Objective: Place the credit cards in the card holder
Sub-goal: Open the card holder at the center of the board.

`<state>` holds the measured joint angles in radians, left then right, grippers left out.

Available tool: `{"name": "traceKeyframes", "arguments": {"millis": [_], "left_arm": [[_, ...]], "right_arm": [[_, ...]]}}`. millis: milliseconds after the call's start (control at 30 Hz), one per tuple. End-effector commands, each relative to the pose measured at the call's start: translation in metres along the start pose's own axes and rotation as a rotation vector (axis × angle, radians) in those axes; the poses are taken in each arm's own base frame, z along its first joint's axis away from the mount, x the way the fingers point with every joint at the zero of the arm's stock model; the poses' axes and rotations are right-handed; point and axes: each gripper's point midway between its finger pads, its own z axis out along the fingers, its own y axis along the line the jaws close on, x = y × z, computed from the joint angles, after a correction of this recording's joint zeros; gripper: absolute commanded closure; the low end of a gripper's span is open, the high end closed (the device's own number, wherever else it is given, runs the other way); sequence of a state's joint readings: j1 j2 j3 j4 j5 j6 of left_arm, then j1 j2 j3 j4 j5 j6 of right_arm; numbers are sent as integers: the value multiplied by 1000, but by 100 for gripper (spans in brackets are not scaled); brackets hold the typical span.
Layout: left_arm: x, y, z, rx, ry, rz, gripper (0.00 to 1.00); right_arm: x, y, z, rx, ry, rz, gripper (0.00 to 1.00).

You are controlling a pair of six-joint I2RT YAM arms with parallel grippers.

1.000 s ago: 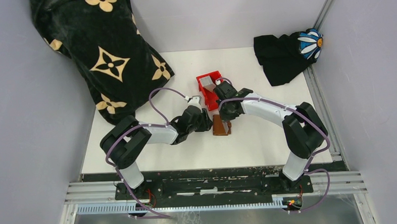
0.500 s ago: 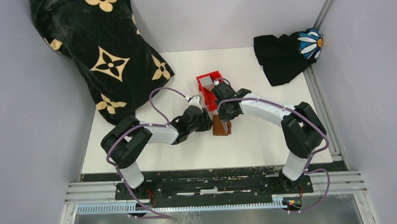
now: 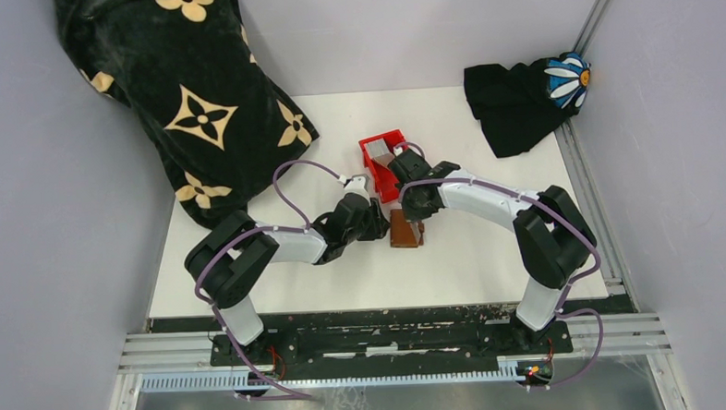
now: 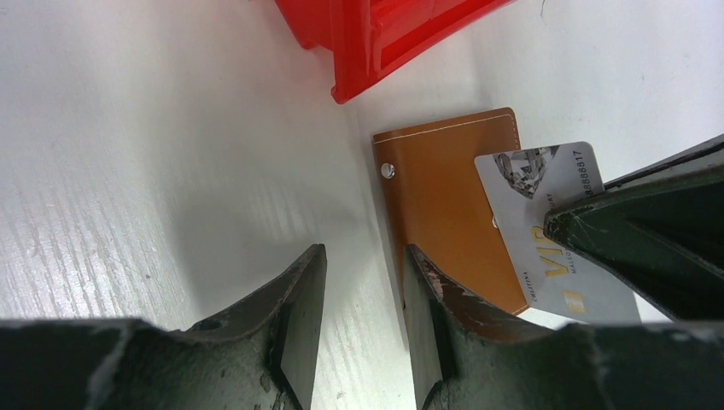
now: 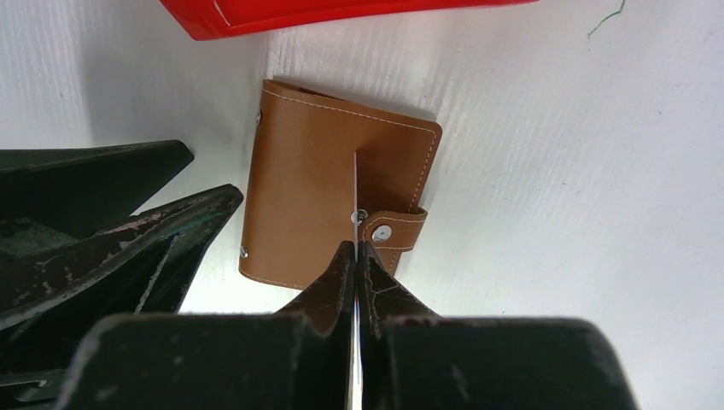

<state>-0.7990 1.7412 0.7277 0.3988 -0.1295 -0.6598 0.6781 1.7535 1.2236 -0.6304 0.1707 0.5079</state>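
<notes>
From above, the wallet (image 3: 405,229) lies flat just beside the red bin (image 3: 381,136), with both arms crowding it. Left wrist: my left gripper (image 4: 363,329) is spread and empty, one finger by the wallet's edge, likely to brace it under the card (image 4: 542,218). Right wrist: my right gripper (image 5: 355,260) pinches that card edge-down over the wallet, probably aiming for a slot. The snap tab (image 5: 394,229) sits close by and could snag.
</notes>
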Motion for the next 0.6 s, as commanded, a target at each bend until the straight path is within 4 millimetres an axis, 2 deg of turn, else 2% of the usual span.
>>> {"name": "traceKeyframes", "arguments": {"millis": [0, 567], "left_arm": [[11, 10, 5, -40, 33, 51, 54], [16, 12, 8, -44, 46, 48, 55]], "right_arm": [[-12, -10, -11, 19, -52, 12, 99], [-16, -20, -23, 1, -95, 50, 99]]}}
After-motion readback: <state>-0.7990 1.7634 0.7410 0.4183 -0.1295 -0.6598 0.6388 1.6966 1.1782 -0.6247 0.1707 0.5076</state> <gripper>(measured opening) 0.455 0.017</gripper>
